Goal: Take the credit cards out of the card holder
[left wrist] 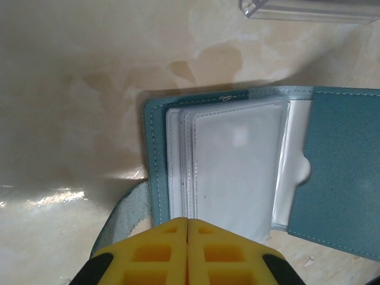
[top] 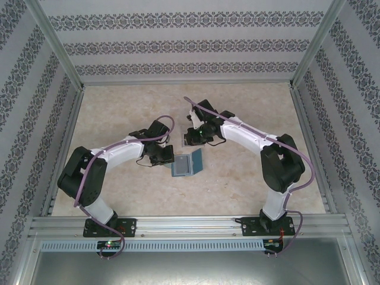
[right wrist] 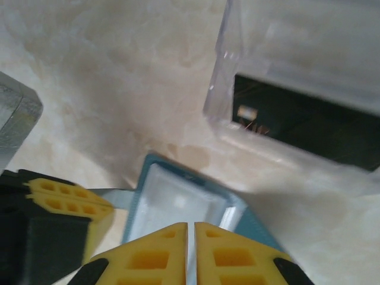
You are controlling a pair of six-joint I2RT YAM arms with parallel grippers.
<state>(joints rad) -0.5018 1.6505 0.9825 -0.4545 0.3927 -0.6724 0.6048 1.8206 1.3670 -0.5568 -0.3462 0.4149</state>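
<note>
Here the card holder (left wrist: 338,166) lies opened flat on the tabletop (left wrist: 71,89), roughly midway between the two arms. Its teal cover is folded out to one side and its stack of clear sleeves (left wrist: 231,172) faces up. The sleeves look pale and glossy, and what sits inside them cannot be made out. A teal closing tab (left wrist: 122,217) trails from the holder's edge beside the left gripper (left wrist: 187,222). That gripper has its yellow fingers almost together right at the near edge of the sleeves. Whether it nips that edge or merely rests on it cannot be told. From another side the right gripper (right wrist: 191,228) hangs near the holder with its fingers all but closed, a hairline slit between them and nothing clearly caught there. Just beyond the holder a clear plastic piece (right wrist: 285,53) rests on the tabletop, apart from it.
</note>
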